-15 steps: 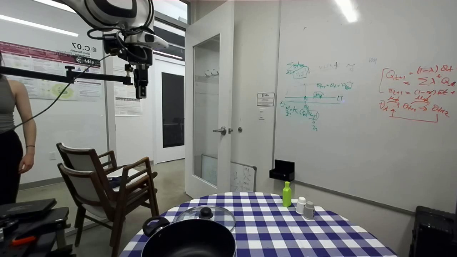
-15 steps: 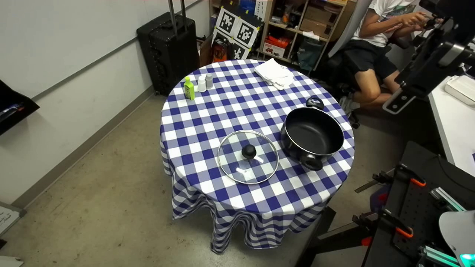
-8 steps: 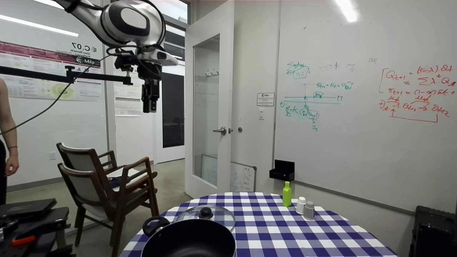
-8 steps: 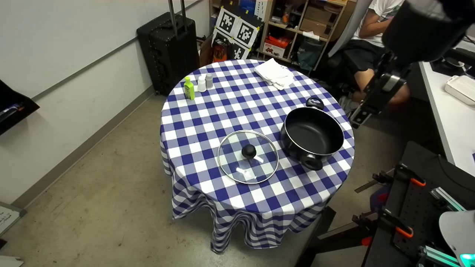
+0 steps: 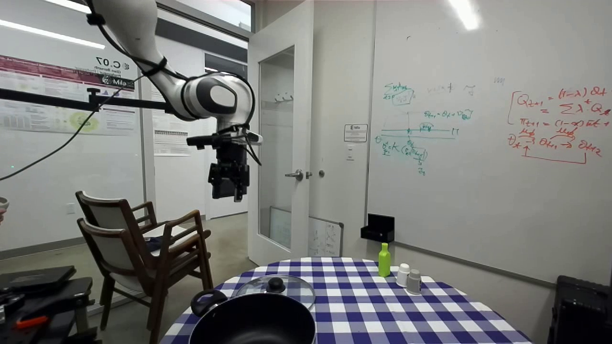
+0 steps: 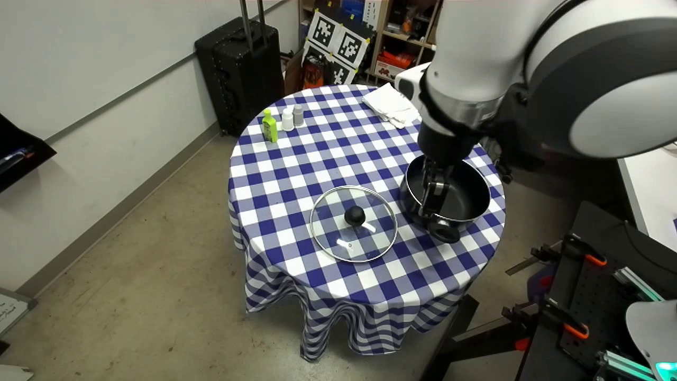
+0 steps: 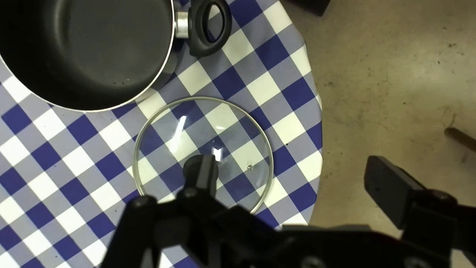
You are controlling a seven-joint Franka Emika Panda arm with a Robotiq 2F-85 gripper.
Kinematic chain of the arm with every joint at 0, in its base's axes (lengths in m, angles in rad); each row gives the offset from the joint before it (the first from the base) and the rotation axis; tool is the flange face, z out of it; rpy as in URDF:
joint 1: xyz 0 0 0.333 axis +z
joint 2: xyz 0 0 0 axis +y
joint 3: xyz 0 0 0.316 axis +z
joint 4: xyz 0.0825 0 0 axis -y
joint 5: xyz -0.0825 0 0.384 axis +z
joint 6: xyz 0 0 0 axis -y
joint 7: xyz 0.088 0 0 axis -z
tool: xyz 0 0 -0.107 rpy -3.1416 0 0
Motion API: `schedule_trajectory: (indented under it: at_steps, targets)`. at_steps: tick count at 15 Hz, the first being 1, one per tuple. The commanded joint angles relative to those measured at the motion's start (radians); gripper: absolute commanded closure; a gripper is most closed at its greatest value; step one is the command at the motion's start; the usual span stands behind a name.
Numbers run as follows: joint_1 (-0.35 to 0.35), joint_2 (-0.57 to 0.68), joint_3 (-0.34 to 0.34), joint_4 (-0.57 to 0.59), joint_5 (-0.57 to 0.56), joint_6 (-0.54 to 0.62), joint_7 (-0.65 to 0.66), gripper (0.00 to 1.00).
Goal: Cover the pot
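Table (image 6: 328, 159): round, carrying the whole job. Pot (image 7: 100, 44): uncovered, near the table's edge; in my wrist view it takes the upper left corner, so it is off to one side of me and not in my grasp. Lid (image 6: 338, 233): flat on the table, just beside the pot, not touching; a strip of table shows between them from the wrist.

My gripper (image 7: 292, 167): well above the table in an exterior view. Fingers (image 7: 208, 175) spread wide, nothing held.

Smallest, and what the move turns on: the lid's knob (image 7: 191, 167). From the wrist it sits behind one finger, partly hidden by it, and not midway across my gap; the gap's middle falls nearer the table's edge. Seen from up here, I cannot tell how far out of line I would be at knob height.

My reading: approach stage, lid not yet taken. I should shift leftward in the wrist view before lowering, or that finger may come down on the knob. Knob looks round, no long axis, so any wrist turn ought to serve. Once gripped, the carry goes toward the upper left in that view, where the pot stands.
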Motion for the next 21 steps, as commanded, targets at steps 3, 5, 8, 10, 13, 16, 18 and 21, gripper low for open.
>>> schedule_trajectory:
  at_steps: [3,5,8,10,13,16,18,21]
  targets:
    - [0.019,0.256,-0.044,0.185,-0.047,0.063,-0.077,0.0]
    - [0.021,0.322,-0.054,0.244,-0.044,0.074,-0.083,0.0]
    - [0.023,0.41,-0.072,0.341,-0.036,0.056,-0.077,0.0]
    - [0.025,0.452,-0.084,0.379,-0.045,0.064,-0.076,0.0]
    - [0.028,0.51,-0.107,0.423,-0.059,0.075,-0.073,0.0]
    - [0.026,0.572,-0.133,0.468,-0.065,0.068,-0.066,0.0]
    - [0.024,0.603,-0.14,0.492,-0.063,0.068,-0.069,0.0]
    - [0.019,0.645,-0.141,0.526,-0.052,0.077,-0.072,0.0]
